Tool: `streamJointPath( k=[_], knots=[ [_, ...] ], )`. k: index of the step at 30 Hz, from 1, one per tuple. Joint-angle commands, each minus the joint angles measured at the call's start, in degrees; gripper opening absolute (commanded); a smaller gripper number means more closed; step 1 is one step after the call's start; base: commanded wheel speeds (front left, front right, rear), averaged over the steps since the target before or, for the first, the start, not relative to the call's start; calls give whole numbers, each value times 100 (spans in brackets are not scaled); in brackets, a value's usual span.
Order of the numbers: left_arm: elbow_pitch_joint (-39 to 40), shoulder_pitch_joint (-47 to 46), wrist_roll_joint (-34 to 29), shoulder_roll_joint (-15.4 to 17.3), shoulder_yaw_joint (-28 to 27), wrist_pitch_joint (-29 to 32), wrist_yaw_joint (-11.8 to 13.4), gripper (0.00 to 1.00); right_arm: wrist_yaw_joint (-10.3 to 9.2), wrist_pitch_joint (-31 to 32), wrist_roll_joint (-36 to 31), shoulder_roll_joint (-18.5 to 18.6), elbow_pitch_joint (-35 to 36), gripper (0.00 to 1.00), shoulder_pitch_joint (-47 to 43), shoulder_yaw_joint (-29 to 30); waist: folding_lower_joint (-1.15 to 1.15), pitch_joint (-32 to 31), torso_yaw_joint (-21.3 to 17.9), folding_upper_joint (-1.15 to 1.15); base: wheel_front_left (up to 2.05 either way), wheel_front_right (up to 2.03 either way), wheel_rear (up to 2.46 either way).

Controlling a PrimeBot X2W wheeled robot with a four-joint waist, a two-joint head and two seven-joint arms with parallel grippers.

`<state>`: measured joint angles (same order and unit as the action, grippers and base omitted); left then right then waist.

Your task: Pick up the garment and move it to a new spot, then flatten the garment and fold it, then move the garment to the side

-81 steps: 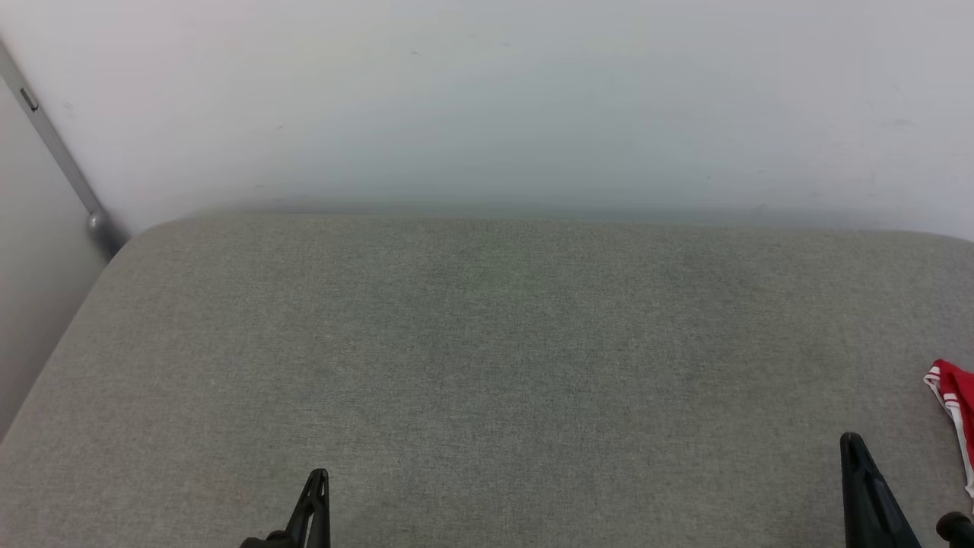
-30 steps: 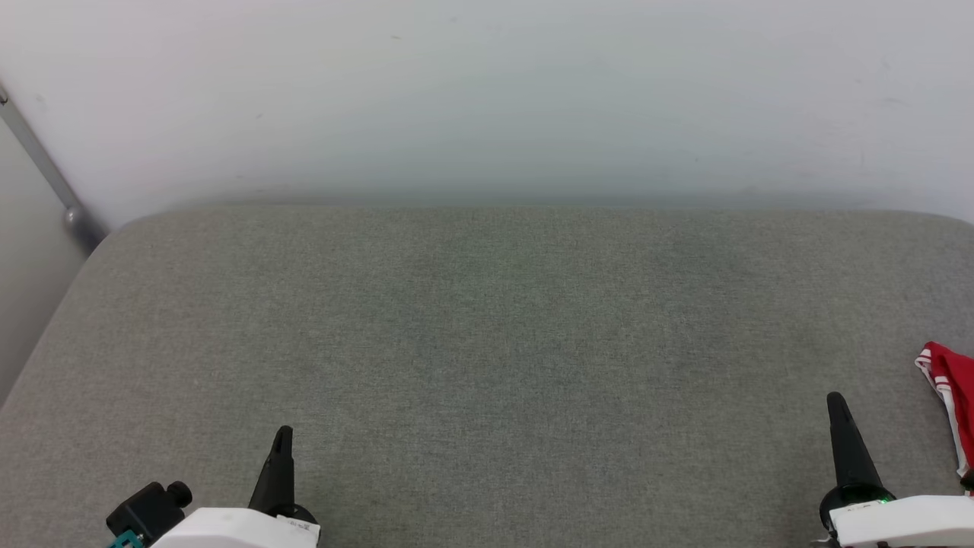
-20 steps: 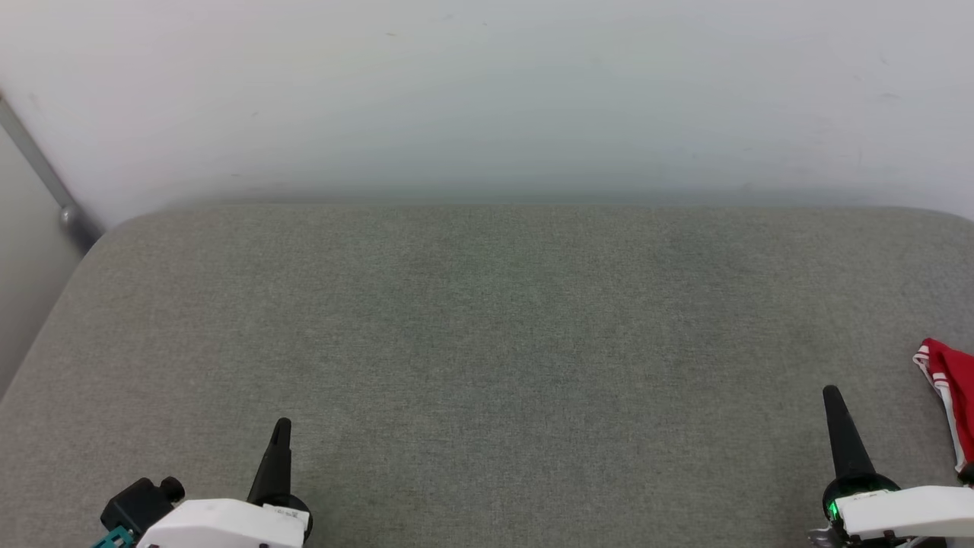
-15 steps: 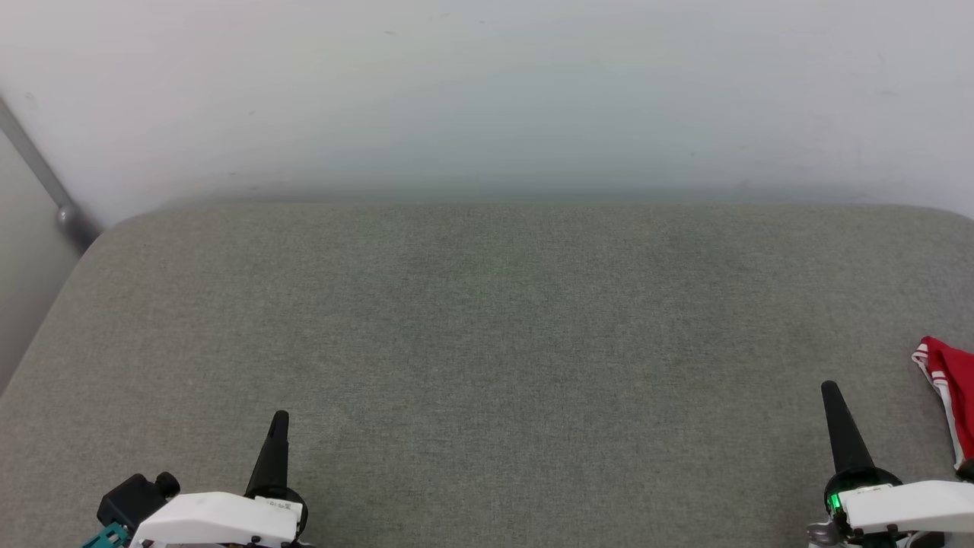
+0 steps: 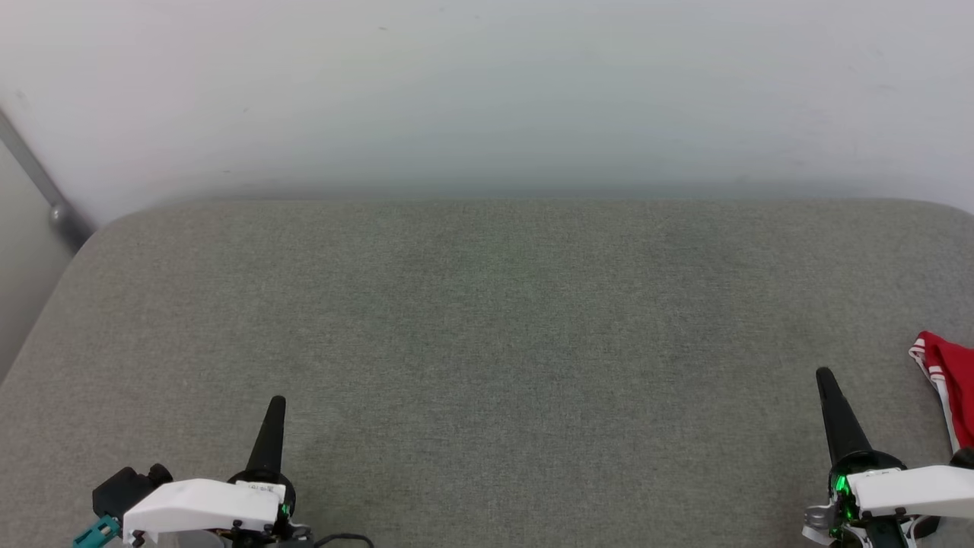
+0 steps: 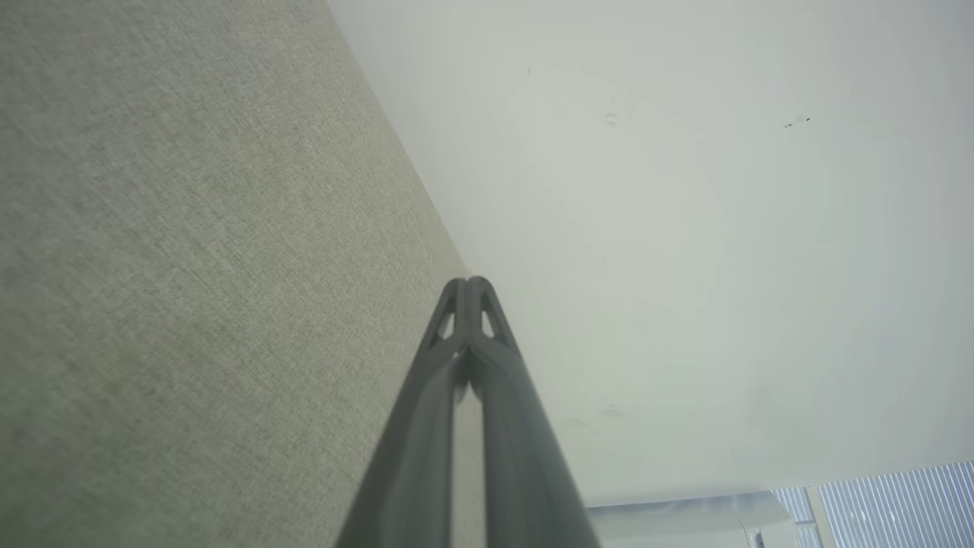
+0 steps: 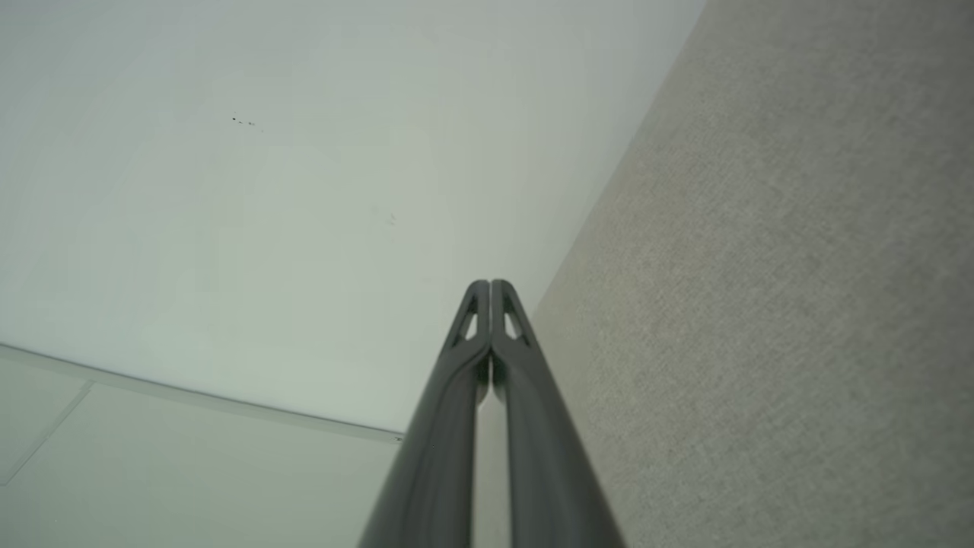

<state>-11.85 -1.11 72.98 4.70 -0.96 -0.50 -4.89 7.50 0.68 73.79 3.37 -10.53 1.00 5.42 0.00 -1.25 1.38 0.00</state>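
1. Two grippers in the head view, both pinched shut and empty: left gripper (image 5: 275,403) over the cushion's (image 5: 487,327) near edge toward its left corner, right gripper (image 5: 822,377) toward its right corner. Near that one, off to its right and not touching: the garment (image 5: 943,369), a red bunch with white-striped trim at the cushion's right edge, cut by the frame.
2. Looks soft, light and floppy; likely to sag and trail rather than slip. Best pinched at the striped hem or a thick fold, through both layers.
3. Over to the left wrist view: left gripper (image 6: 472,288) tips pressed flat together, grey weave beside a pale wall (image 6: 685,228), and something new, slatted blinds (image 6: 898,502) past the wall's end.
4. Right wrist view now: right gripper (image 7: 491,289) closed the same way, nothing between the tips. For the garment's place, back to the head view.
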Motion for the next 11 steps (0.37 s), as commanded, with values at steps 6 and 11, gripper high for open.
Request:
streamJointPath(
  k=[6, 11],
  knots=[
    [-17, -197, 403, 0, -82, 106, -80, 0, -1, 111, 381, 31, -45, 0, 198, 15, 0, 20, -20, 0, 0, 0, 0],
    [-48, -234, 667, -6, -123, 175, -106, 0, -1, 180, 614, 28, -98, 0, 242, 19, 0, 36, -35, 0, 0, 0, 0]
  ],
)
